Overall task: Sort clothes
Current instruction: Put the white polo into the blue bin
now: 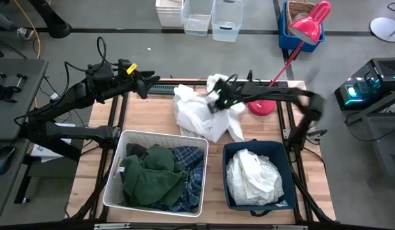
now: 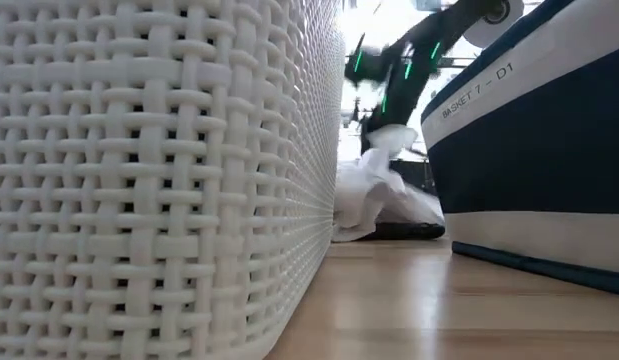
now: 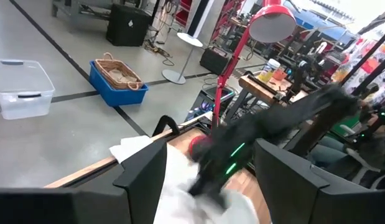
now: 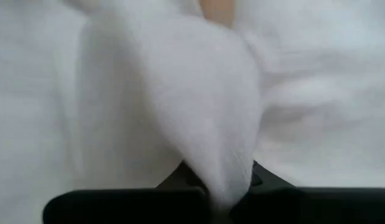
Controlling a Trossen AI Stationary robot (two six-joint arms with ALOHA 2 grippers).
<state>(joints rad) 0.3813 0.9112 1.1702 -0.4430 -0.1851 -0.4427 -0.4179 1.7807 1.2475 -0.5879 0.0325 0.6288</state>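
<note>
The white clothes (image 1: 197, 115) are lying in a soft heap on the wooden table (image 1: 95, 156), at the back, between the two arms. The right gripper (image 1: 217, 101) is reaching over the heap from the right side, and it is pinching a fold of the white cloth (image 4: 211, 137) tight between its two dark fingers. In the low view the cloth is hanging down from that gripper in a bunch (image 2: 374, 190), with its bottom part touching the table.

The left gripper (image 1: 146, 84) is waiting in the air at the back left, near the heap but not touching it. Its two fingers (image 3: 142, 171) are standing about half open, with nothing between them.

The white woven bin (image 1: 120, 191) is sitting at the front left. A dark green garment (image 1: 149, 176) and a blue plaid shirt (image 1: 191, 160) are lying inside it. The navy bin (image 1: 230, 191) is sitting just beside it on the right, and more white pieces (image 1: 254, 176) are piling up inside it.
</note>
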